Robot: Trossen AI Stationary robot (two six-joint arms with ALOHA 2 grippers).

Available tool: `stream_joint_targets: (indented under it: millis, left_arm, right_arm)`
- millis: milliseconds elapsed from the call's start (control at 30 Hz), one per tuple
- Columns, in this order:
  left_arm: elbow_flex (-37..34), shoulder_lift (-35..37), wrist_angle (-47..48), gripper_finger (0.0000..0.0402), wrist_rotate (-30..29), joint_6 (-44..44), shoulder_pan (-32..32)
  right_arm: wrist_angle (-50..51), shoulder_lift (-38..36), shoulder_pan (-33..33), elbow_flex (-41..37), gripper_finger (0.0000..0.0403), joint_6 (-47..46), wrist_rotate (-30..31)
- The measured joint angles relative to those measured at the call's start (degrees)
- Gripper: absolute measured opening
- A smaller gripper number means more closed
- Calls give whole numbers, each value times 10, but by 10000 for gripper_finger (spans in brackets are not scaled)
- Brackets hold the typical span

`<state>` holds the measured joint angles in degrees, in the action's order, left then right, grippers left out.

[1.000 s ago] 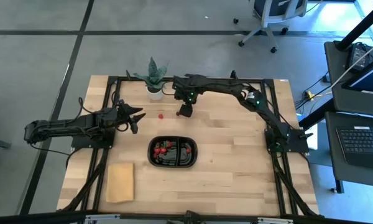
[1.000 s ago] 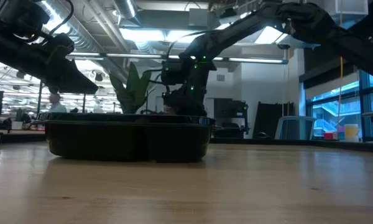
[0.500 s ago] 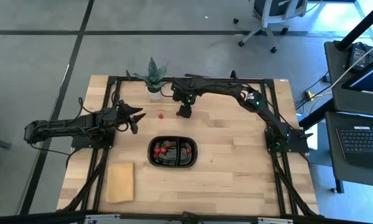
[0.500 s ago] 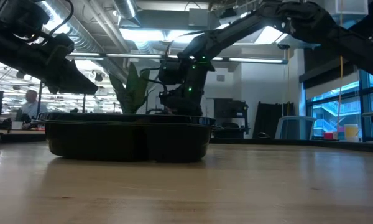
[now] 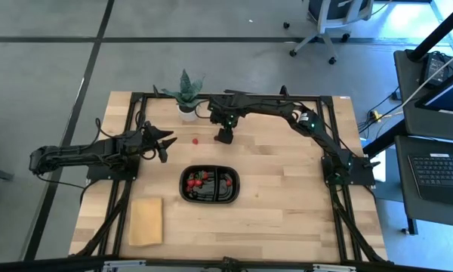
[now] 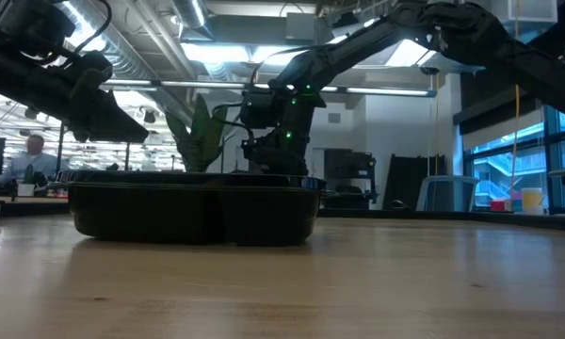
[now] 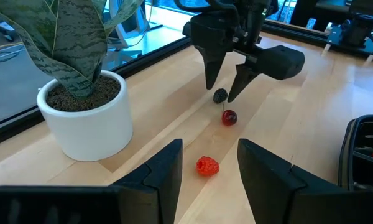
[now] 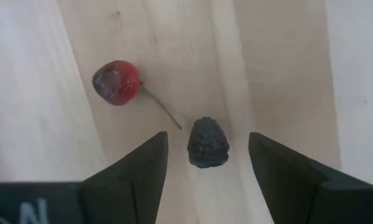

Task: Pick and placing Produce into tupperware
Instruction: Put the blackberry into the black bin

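**Behind the tray: right claw set over the dark berry**

On the counter (image 5: 287, 219), biggest first: wood top w/ a black frame round its edges, so keep arm swings inside the rails. Right arm reaches across from its base at the right rim to the back-centre. Left arm lies along the left side, its claw (image 5: 162, 142) parked w/ fingers apart, aimed at the berries, near but not touching any.

Black two-part tray (image 5: 210, 185) sits mid-counter, already holding several red pieces, mostly in its left half. Potted plant (image 5: 187, 98) stands at the back edge, just beside the work spot. That's the tight side. Tan block (image 5: 146, 221) is front-left, well clear.

Right claw (image 8: 205, 171) hangs fingers apart, straddling a dark berry (image 8: 208, 142) that lies on the counter btwn them, not gripped yet. Red cherry (image 8: 116, 82) w/ stem lies near it, the stem tip pointing toward the dark berry; a red raspberry (image 7: 207, 165) sits further left, apart from both.

Doing it well, my read: drop straight, close gently on the dark berry's middle. It's soft, will likely squash or roll if pinched off-centre. Watch the finger nearest the cherry stem; could drag it along. Lift clear, then carry toward the tray; that path looks open, room on the tray's right half. Avoid drifting back toward the pot.
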<state>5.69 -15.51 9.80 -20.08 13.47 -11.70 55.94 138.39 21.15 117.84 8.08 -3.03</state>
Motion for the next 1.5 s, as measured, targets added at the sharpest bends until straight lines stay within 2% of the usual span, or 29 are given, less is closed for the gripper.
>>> stream_joint_targets:
  millis: [633, 867, 1000, 1200, 1500]
  left_arm:
    - [0, 0, 0, 147, 0, 14, 0]
    - [0, 0, 0, 147, 0, 14, 0]
    - [0, 0, 0, 147, 0, 14, 0]
    - [0, 0, 0, 147, 0, 14, 0]
    - [0, 0, 0, 147, 0, 16, 0]
  right_arm:
    - [5, 0, 0, 0, 220, 13, 4]
    - [-1, 16, -6, 0, 181, 15, 7]
    - [-1, 20, -12, 1, 163, 14, 37]
    - [0, 21, -12, 1, 147, 15, 37]
    - [0, 22, -12, 0, 96, 17, 36]
